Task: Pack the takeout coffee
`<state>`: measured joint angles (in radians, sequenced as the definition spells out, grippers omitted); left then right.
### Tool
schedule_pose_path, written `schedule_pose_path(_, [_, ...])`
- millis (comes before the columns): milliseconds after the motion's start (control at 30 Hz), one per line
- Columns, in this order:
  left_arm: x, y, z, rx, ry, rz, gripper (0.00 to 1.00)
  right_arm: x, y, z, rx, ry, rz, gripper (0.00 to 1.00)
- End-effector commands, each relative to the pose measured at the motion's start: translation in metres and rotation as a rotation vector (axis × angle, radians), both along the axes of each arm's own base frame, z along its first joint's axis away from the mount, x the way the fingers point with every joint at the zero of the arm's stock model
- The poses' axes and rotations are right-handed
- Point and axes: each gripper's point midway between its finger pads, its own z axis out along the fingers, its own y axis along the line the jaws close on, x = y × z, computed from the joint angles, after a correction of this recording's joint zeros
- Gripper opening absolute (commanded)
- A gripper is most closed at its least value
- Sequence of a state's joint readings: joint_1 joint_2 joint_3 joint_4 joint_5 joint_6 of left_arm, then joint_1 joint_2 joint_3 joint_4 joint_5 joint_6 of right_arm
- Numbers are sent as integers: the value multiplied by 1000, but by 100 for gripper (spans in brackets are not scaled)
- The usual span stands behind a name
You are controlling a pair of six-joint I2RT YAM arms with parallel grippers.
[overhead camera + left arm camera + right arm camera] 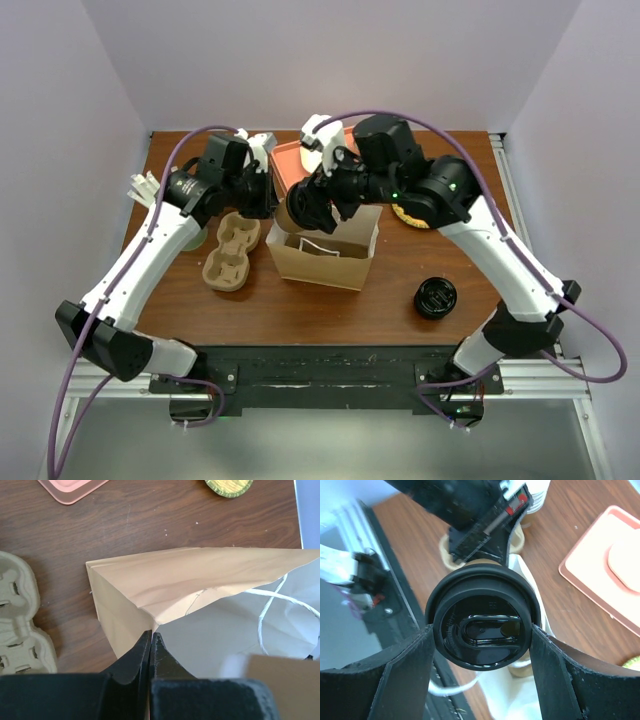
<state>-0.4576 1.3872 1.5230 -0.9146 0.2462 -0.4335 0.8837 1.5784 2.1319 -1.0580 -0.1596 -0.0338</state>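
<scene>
The takeout coffee (pixel 482 622), a small cup under a round black lid, sits between my right gripper's (pixel 482 645) fingers (pixel 405 675), which are shut on its sides. In the top view the takeout coffee (pixel 290 216) hangs in my right gripper (pixel 305 205) above the back left corner of the open brown paper bag (pixel 322 258). My left gripper (pixel 151 636) is shut on the bag's (pixel 200 580) left rim, pinching the paper edge. From above, the left gripper (pixel 268 205) sits at the bag's back left corner. The bag's white inside and string handle show below the cup.
A moulded pulp cup carrier (pixel 228 250) lies left of the bag. A squat black round piece (pixel 435 297) rests at the front right. A pink tray (pixel 292 162) stands behind the bag, and a yellow-green disc (pixel 406 216) lies under the right arm.
</scene>
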Motion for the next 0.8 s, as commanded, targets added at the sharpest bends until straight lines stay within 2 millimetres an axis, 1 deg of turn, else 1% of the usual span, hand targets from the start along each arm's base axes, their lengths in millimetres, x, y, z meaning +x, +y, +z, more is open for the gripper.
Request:
schedule_pose_path(0, [2,-7,21,-88,-53,6,0,3,-10,3,-84,-94,-43,48])
schedule_pose_path(67, [1,-7,22,-91,-55,6,0,3,-17,-5,-146,-111,-69,47])
schedule_pose_path(100, [2,-8,22,-91,-52,7,0,1,-22,-15,-189,-102,-74,47])
schedule_pose_path(267, [0,-8,22,-97,-54,3,0,-3,-41,-26,-304,-137,-142,45])
schedule_pose_path(300, [0,-8,22,-100,-55,5,0,-2,-48,-28,-339,-147,-168,45])
schedule_pose_path(367, [-2,-8,22,-109,-57,7,0,-8,-51,-30,-361,-155,-160,45])
schedule_pose_path(433, [-4,-11,24,-132,-61,-1,0,-11,-56,-38,-414,-164,-163,45])
schedule_pose_path(467, [-5,-11,21,-137,-53,-3,0,-14,-57,-39,-426,-172,-158,45])
schedule_pose_path(500, [-6,-15,25,-160,-63,-14,0,-15,-58,-44,-451,-171,-153,45])
schedule_pose_path(533, [-8,-16,29,-174,-73,-22,0,-16,-59,-46,-454,-171,-153,45])
schedule_pose_path(567, [-10,-17,25,-181,-69,-27,0,-16,-58,-49,-454,-165,-147,45])
schedule_pose_path(600, [-9,-19,30,-205,-87,-32,0,-15,-53,-49,-439,-165,-144,45])
schedule_pose_path(633, [-14,-21,36,-232,-100,-52,0,-17,-50,-59,-453,-150,-130,45])
schedule_pose_path(667, [-17,-21,30,-235,-90,-54,0,-18,-43,-65,-448,-138,-109,44])
schedule_pose_path(700, [-17,-23,33,-253,-109,-59,0,-16,-36,-74,-442,-134,-103,44])
schedule_pose_path(733, [-24,-22,30,-263,-115,-74,0,-14,-32,-78,-435,-133,-108,43])
schedule_pose_path(767, [-27,-21,30,-271,-130,-81,0,-12,-28,-82,-431,-135,-113,42])
